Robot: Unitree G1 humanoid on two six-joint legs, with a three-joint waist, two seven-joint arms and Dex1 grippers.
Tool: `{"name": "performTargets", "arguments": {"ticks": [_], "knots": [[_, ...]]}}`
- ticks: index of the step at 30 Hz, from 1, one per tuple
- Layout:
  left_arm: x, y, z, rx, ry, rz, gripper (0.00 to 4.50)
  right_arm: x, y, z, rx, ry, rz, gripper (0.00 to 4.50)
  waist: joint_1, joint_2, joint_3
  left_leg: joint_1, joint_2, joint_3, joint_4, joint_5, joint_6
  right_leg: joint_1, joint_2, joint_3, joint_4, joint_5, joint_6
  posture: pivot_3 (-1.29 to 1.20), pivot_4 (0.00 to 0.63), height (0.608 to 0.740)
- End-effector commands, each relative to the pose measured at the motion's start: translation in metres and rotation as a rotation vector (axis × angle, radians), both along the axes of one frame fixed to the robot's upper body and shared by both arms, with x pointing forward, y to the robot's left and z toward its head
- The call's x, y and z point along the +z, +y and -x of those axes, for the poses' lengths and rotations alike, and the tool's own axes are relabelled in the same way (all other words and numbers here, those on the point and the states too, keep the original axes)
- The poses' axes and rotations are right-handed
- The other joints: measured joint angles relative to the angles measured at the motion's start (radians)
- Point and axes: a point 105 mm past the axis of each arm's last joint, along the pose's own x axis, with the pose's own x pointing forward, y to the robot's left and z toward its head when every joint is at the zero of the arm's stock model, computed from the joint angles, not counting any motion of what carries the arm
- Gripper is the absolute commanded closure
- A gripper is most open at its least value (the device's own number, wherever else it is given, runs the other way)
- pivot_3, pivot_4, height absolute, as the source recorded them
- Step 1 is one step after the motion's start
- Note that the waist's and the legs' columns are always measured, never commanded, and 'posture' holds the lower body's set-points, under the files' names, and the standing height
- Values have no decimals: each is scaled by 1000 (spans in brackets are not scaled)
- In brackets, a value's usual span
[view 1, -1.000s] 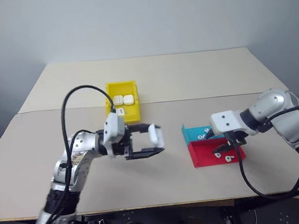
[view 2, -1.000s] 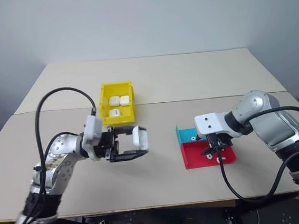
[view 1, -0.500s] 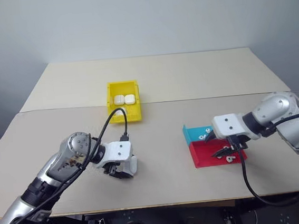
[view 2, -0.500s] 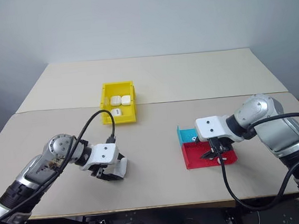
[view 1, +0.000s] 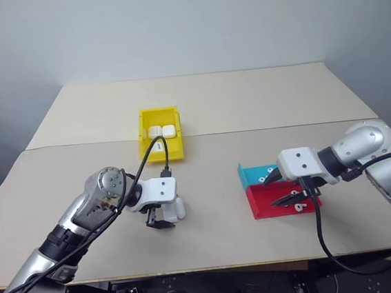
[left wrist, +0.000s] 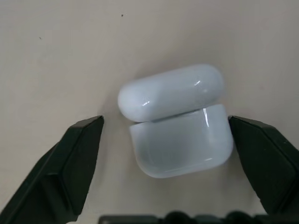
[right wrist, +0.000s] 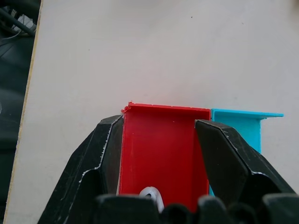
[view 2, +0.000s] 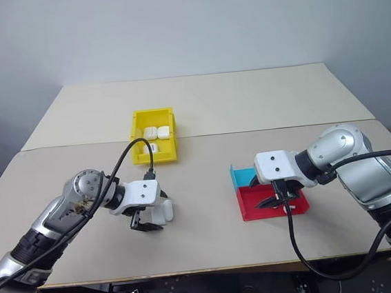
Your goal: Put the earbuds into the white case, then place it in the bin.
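On the table (view 1: 60,180) at the left, the left gripper (left wrist: 163,140) stands wide around a white case (left wrist: 177,121) lying there, lid wide open, one finger (left wrist: 261,158) touching its side, nothing clamped; behind, the bin (view 1: 161,143) already holds several cases, so earlier rounds look done. To the right, the right gripper (right wrist: 159,140) hangs half-spread and empty over the red tray (right wrist: 159,149), where an earbud (right wrist: 152,196) lies; filling, shutting and binning this case seem left.

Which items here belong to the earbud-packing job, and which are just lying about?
Job: white case on the table between the left hand's open fingers; earbuds in the red and teal trays; yellow bin; right hand over the red tray.
Lying about: cases already binned.
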Motion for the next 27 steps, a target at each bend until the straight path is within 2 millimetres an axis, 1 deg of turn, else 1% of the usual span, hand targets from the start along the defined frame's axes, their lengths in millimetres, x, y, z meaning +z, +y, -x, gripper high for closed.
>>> {"name": "performTargets", "arguments": {"ticks": [1,4,8,10,17,26,27], "knots": [[-10,7,1,20,23,-59,32,15,1,1,0,-59,-25,1614,0,0,0,0,0,0,0,0,0,0,0,0,0,0,0,0,150,740],[-6,9,1,19,26,-69,32,14,1,2,0,-58,-26,1614,-1,0,0,0,0,0,0,0,0,0,0,0,0,0,0,0,150,740],[0,13,3,65,112,-103,32,14,3,1,-6,-62,-34,1614,-2,0,0,-1,0,0,0,0,0,-1,1,0,0,0,0,0,150,740],[2,12,3,91,127,-107,32,14,4,0,-10,-65,-39,1614,-2,0,0,-1,0,0,0,0,0,-1,1,0,0,0,0,0,150,740],[-1,9,2,149,167,-117,32,13,5,1,-13,-65,-50,1614,-1,0,0,-1,0,0,0,0,0,-1,1,0,0,0,0,0,150,740],[-4,1,3,156,144,-95,32,12,3,5,-19,-61,-52,1614,1,0,0,-1,0,0,1,0,0,0,1,0,0,0,0,0,150,740],[-4,1,2,161,137,-93,219,12,3,5,-19,-60,-52,1614,2,0,0,-1,0,0,1,0,0,0,0,0,0,0,0,0,150,740]]}}
